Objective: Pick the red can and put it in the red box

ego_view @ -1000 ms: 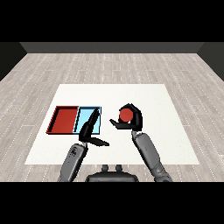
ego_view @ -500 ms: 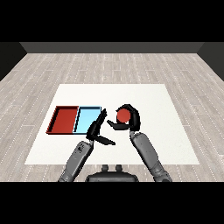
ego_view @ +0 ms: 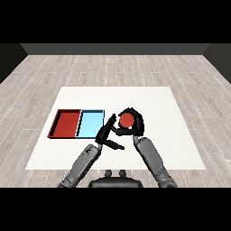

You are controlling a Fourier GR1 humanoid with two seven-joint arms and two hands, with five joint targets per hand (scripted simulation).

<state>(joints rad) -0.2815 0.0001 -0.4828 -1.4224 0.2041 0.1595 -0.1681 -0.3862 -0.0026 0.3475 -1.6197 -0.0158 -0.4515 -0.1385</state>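
While your right hand curls round the red can just right of the light blue tray, your left hand, fingers straight, nears it; a handover toward the red tray looks next.

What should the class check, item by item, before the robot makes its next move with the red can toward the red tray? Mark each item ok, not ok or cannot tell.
1. Right hand curled round the red can: ok.
2. Can lifted off the white table: cannot tell from this view.
3. Red tray free of objects: ok.
4. Left hand out of the way: not ok; it sits between the can and the trays, fingers straight.
5. Light blue tray lies between the can and the red tray, so the can must pass it: ok, nothing in it.
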